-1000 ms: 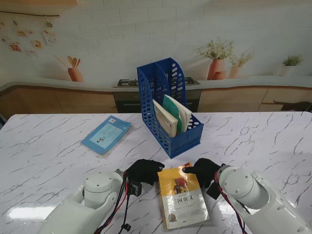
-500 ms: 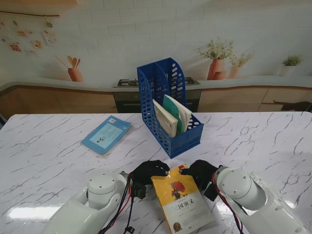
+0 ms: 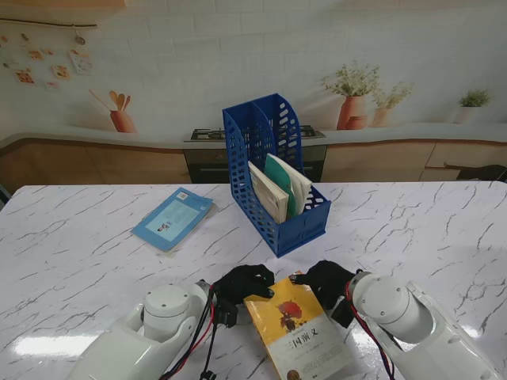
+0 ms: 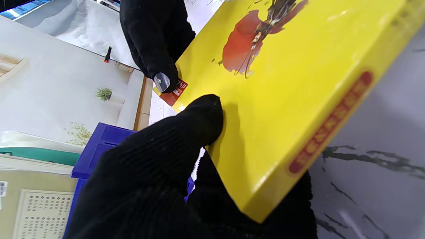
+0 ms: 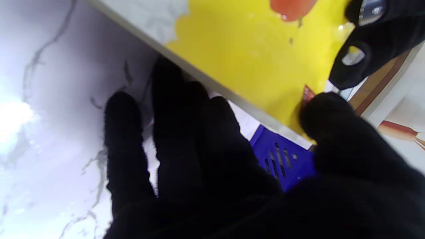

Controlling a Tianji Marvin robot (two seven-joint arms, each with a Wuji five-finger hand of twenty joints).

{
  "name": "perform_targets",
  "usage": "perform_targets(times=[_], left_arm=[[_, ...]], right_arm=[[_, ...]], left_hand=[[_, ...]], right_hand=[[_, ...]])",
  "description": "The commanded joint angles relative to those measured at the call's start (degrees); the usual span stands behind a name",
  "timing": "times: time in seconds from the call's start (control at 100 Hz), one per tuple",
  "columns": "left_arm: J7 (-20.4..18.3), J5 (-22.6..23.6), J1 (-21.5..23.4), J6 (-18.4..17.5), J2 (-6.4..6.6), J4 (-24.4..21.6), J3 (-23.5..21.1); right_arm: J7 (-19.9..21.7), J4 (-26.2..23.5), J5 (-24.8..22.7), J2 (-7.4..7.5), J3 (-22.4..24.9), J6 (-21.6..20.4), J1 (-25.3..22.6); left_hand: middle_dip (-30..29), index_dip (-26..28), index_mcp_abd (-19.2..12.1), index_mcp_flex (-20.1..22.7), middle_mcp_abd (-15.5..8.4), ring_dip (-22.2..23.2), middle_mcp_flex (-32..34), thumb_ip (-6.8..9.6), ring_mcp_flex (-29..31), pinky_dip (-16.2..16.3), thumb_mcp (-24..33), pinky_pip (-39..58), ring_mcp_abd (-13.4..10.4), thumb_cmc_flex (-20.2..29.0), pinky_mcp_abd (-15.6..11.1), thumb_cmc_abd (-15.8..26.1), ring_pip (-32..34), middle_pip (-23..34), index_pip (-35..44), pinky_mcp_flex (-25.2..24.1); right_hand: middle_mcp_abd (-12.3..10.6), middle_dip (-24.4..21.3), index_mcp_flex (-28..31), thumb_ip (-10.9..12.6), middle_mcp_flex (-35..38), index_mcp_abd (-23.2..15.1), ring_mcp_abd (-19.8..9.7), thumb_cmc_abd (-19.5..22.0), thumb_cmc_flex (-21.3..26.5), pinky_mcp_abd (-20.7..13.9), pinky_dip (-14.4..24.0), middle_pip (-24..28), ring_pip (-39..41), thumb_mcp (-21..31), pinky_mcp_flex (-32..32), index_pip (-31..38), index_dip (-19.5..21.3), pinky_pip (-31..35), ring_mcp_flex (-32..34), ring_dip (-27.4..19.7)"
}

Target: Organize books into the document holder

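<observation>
Yellow book [image 3: 295, 332] gripped by both robot hands; left wrist view shows fingers [image 4: 206, 186] beneath it.

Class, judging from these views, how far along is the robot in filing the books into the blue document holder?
Done: two books already stand in the blue document holder. In hand: the yellow book is gripped at its far corners by the left hand and right hand, one edge raised off the marble table. Left: filing it, then the light blue book, lying flat and untouched.
</observation>
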Motion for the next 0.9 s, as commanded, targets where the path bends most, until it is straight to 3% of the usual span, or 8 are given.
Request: perform_targets(times=[0.0,0.02,0.03,0.04,0.06,0.14,0.18,0.89], left_arm=[[-0.1,0.0,0.6,-1.8,-0.16,0.6,0.1],[-0.1,0.0,0.6,-1.8,-0.16,0.5,0.1],[-0.1,-0.1,0.6,-1.9,-0.16,0.5,0.1],[-0.1,-0.1,0.5,-1.9,-0.16,0.5,0.1],[-0.1,-0.1,0.5,-2.0,-0.15,0.4,0.1],[-0.5,-0.2,0.2,-3.1,0.0,0.1,-0.1],[-0.7,-0.5,0.1,-3.6,0.02,-0.1,-0.3],[-7.1,1.8,-4.5,-9.6,2.21,-3.4,-0.4]], right_arm=[[-0.4,0.5,-0.3,-0.47,0.1,0.1,-2.3],[-0.4,0.2,-0.5,-0.46,0.3,0.1,-2.4],[-0.4,0.0,-0.5,-0.46,0.5,0.0,-2.5],[-0.4,-0.1,-0.6,-0.45,0.6,0.0,-2.6],[-0.5,-0.4,-0.9,-0.43,0.9,-0.1,-2.8],[-0.4,-1.6,-1.8,-0.3,2.1,-0.8,-3.4],[-0.1,-2.2,-2.1,-0.19,2.7,-1.1,-3.7],[0.8,-8.2,-2.6,0.13,9.6,-13.7,-5.5]], left_hand=[[1.6,1.8,-2.9,1.5,-6.0,2.9,5.1,0.07,2.5,-2.3,7.2,4.1,3.0,3.2,-4.0,-1.0,0.0,2.7,1.6,1.2],[1.7,2.0,-3.0,1.6,-6.1,3.0,5.4,0.11,2.8,-4.0,7.3,4.6,2.5,3.3,-3.9,-1.1,0.1,2.8,1.6,2.4],[2.1,2.0,-3.1,1.6,-6.1,2.7,5.7,0.12,3.1,1.0,7.4,2.0,2.0,3.2,0.3,-1.1,0.0,2.4,1.6,1.1],[2.3,2.0,-3.2,1.7,-6.2,3.0,5.9,0.15,3.0,-2.1,7.5,3.2,2.2,3.2,-3.7,-1.2,0.0,2.5,1.6,2.9],[2.5,2.1,-3.2,1.8,-6.1,2.5,6.2,0.23,3.8,1.4,7.6,1.3,1.4,3.2,2.2,-1.3,0.3,2.3,1.6,1.4],[3.2,2.8,-3.8,2.0,-6.5,4.0,6.7,0.36,4.6,-2.0,8.5,4.8,0.8,2.9,-3.2,-1.4,-0.7,2.8,1.5,2.2],[3.4,3.0,-3.8,1.9,-6.6,4.6,6.7,0.47,4.6,-3.0,8.6,3.8,0.8,2.9,0.0,-1.4,-1.1,3.1,1.5,1.2],[5.5,5.7,-5.0,2.5,-7.4,8.0,7.5,0.55,6.0,-0.7,10.1,5.3,0.9,2.6,0.7,-1.3,-2.5,3.6,1.0,1.6]], right_hand=[[1.5,-5.0,-2.2,-0.6,-5.7,-2.6,2.5,0.8,-1.7,4.0,1.7,-11.0,-9.1,-1.8,-1.8,-1.6,0.0,1.0,-8.4,-3.5],[1.1,-5.0,-2.6,-0.6,-6.3,-2.9,2.3,0.9,-1.9,5.0,1.9,-11.2,-9.2,-2.3,-2.6,-1.9,0.1,0.8,-9.1,-3.3],[0.9,-5.0,-2.9,-0.6,-6.5,-3.1,2.3,0.8,-1.9,5.3,2.1,-11.3,-9.2,-2.4,-3.0,-2.0,0.2,0.8,-9.4,-3.3],[0.7,-5.0,-3.1,-0.6,-6.8,-3.3,2.3,0.8,-2.0,5.6,2.1,-11.3,-9.3,-2.6,-3.2,-2.1,0.2,0.7,-9.7,-3.2],[0.3,-5.0,-3.3,-0.6,-7.2,-3.6,2.2,0.8,-2.1,6.1,2.4,-11.4,-9.3,-3.0,-3.8,-2.4,0.4,0.7,-10.2,-2.9],[-1.5,-5.1,-5.0,-0.6,-9.4,-5.0,1.7,0.4,-3.1,7.4,2.9,-11.9,-10.1,-4.2,-6.9,-3.4,0.7,-0.4,-12.8,-2.1],[-2.2,-5.3,-5.9,-0.5,-10.6,-5.7,2.0,0.1,-3.6,8.0,2.8,-12.3,-11.0,-4.8,-8.7,-3.9,0.8,-1.4,-14.3,-1.9],[-7.7,-4.7,-11.3,-1.0,-17.0,-16.4,2.0,-4.8,-8.6,11.5,1.2,-20.5,-19.8,-2.9,-23.0,-6.9,0.5,-15.0,-25.1,-0.9]])
